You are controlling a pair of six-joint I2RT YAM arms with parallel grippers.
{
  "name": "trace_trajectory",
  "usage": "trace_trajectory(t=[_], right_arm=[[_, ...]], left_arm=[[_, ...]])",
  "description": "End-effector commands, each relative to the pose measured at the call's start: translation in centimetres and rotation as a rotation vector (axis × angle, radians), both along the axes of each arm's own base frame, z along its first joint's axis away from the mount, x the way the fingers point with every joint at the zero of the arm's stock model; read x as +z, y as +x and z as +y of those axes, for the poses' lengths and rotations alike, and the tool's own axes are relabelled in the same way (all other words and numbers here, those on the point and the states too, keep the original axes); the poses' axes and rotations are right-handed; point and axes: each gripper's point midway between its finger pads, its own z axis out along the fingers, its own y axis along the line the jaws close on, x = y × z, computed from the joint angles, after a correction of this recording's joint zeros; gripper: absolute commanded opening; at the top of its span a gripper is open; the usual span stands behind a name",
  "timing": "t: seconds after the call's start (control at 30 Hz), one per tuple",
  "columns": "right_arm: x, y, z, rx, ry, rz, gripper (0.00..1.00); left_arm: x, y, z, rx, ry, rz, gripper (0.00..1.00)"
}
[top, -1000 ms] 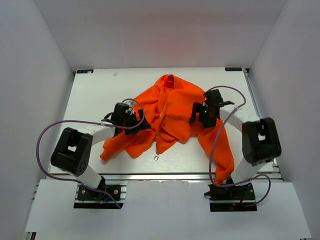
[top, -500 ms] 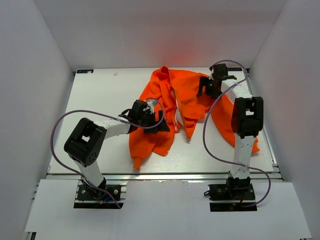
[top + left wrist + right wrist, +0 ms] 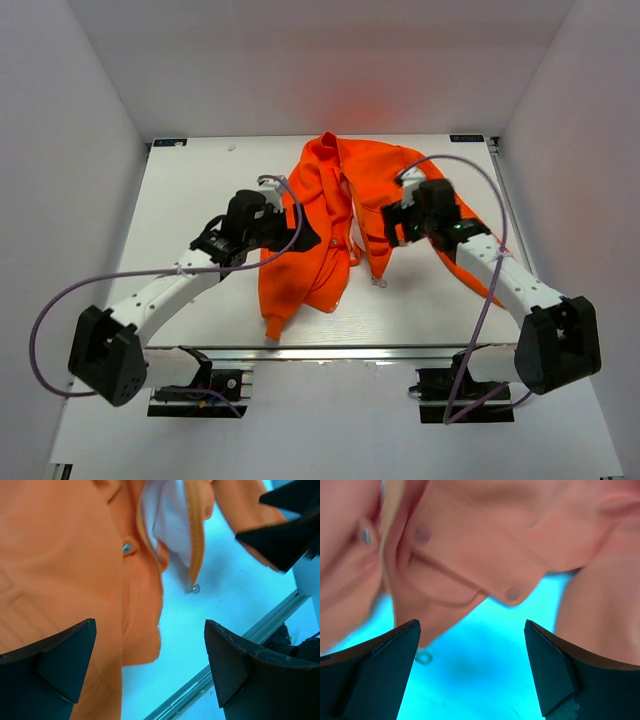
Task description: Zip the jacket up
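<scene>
One orange jacket (image 3: 325,235) on one white table (image 3: 190,180). Two grippers: the left gripper (image 3: 303,238) at nine o'clock of the jacket, the right gripper (image 3: 388,226) at three o'clock. Two purple cables (image 3: 455,158).

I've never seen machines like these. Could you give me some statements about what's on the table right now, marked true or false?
1. The jacket is orange. True.
2. The jacket is zipped shut. False: its front lies open, the zipper edges apart, with the table showing between them.
3. The left gripper and the right gripper are both open and hold nothing. True.
4. The right gripper is parked far from the jacket. False: it is right at the jacket's front.
</scene>
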Motion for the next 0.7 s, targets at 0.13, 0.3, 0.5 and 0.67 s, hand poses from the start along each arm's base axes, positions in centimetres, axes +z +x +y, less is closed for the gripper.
trace_trajectory(t=[0.13,0.3,0.5,0.67], right_arm=[[-4.5,-1.8,1.6,0.228,-0.307,0.025,0.89],[-6.9,-2.5,2.7,0.296,-0.357,0.033,0.89],[-9.2,-3.4,4.6,0.383,-0.354,0.117,0.89],[-11.1,-4.8,6.2,0.443,-0.359,0.182,0.89]], left_arm=[[-3.7,-3.9,3.9,0.088,0.094,0.119,0.98],[-3.0,-4.4,4.7,0.119,0.076,0.089,0.98],[-3.4,-3.8,4.8,0.123,0.121,0.103,0.98],[-4.0,-3.5,4.6,0.117,0.130,0.112,0.98]])
